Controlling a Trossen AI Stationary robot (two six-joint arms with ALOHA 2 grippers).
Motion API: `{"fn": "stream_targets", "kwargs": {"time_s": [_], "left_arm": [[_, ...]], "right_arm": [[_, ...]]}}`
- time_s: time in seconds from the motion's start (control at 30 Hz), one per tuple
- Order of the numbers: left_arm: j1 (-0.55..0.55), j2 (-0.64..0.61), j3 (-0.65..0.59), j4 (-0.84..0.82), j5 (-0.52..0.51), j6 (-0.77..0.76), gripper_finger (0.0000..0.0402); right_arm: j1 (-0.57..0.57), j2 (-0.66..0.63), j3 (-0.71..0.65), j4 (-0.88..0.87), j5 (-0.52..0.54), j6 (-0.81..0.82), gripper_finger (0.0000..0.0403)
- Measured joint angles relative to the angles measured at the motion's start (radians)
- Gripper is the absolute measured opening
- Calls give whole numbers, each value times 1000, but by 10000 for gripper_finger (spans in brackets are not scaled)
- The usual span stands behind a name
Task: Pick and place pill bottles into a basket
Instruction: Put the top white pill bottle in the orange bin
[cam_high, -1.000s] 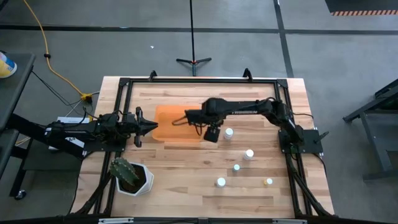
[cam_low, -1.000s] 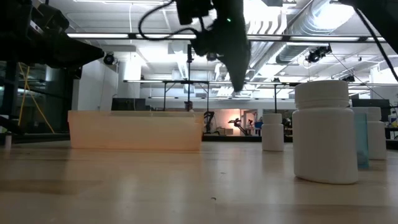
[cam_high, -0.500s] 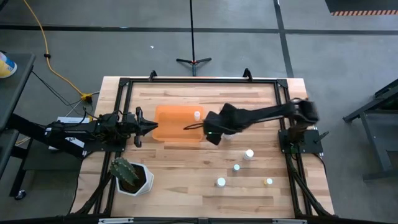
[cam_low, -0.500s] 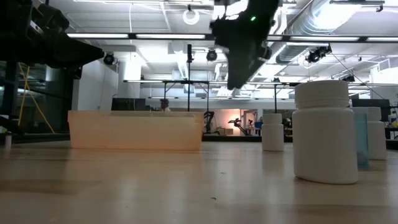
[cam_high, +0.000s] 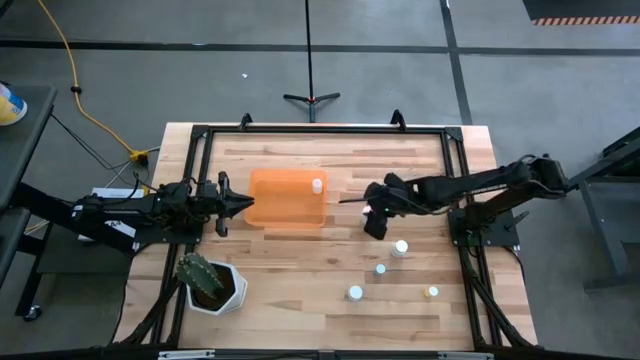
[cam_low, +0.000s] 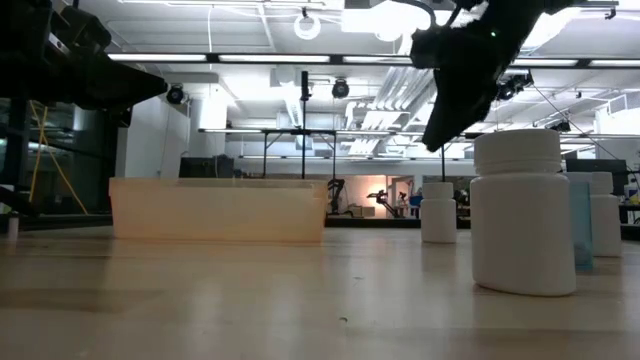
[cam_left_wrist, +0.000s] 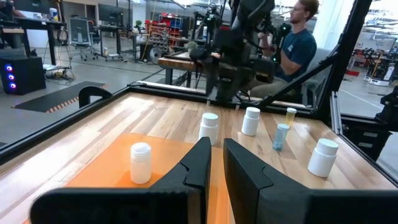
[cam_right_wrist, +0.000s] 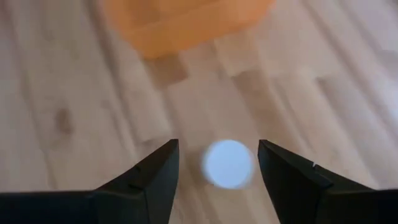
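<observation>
**Right gripper spread wide above an upright bottle, just beside the basket**

Across the wooden table (cam_high: 300, 310), an orange basket (cam_high: 275, 200) toward the far left-centre. Inside it, near the far right corner, one white bottle (cam_high: 317, 184) standing upright. No other bottle seen in there.

Reaching in from the right edge, the right arm, with the right gripper (cam_high: 375, 224) over bare wood just past the basket's right wall. Fingers spread wide, gripping nothing. Parked at the basket's left wall, the left gripper (cam_high: 243, 203), fingers all but closed on nothing, with the whole basket between it and the loose bottles. Clearly the right arm's job, then, being far the nearer.

At the near left corner, a white pot with a cactus (cam_high: 210, 283), well apart from the work.

In the right wrist view, a round white cap (cam_right_wrist: 228, 163) seen straight from above, framed between the two dark fingers (cam_right_wrist: 149, 177) and a shade nearer one than the other. So: next bottle directly below the gripper, standing, long axis vertical and in line with a straight drop. Probably only a small sideways trim needed before lowering and closing on the body. In the high view, hidden under the gripper itself.

Farther toward the near right, four more upright on the table: one (cam_high: 401, 247) close by, a smaller-looking one (cam_high: 380, 269), another (cam_high: 355, 292), and a yellowish one (cam_high: 431, 293) nearest the right edge. By this count, one in, five to go.
</observation>
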Motion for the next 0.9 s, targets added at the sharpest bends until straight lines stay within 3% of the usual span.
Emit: {"fn": "stream_targets", "kwargs": {"time_s": [0.13, 0.37, 0.63, 0.77, 0.9], "left_arm": [[0, 0, 0, 0, -1, 0, 79], [0, 0, 0, 0, -3, 0, 79], [0, 0, 0, 0, -3, 0, 79], [0, 0, 0, 0, -3, 0, 79], [0, 0, 0, 0, -3, 0, 79]], "right_arm": [[0, 23, -47, 88, -45, -67, 239], [-16, 56, -51, 72, 50, -88, 282], [-42, 63, -61, 47, 14, -70, 287], [-41, 72, -85, 100, -66, -82, 287], [-42, 74, -99, 114, -19, -92, 287]]}}
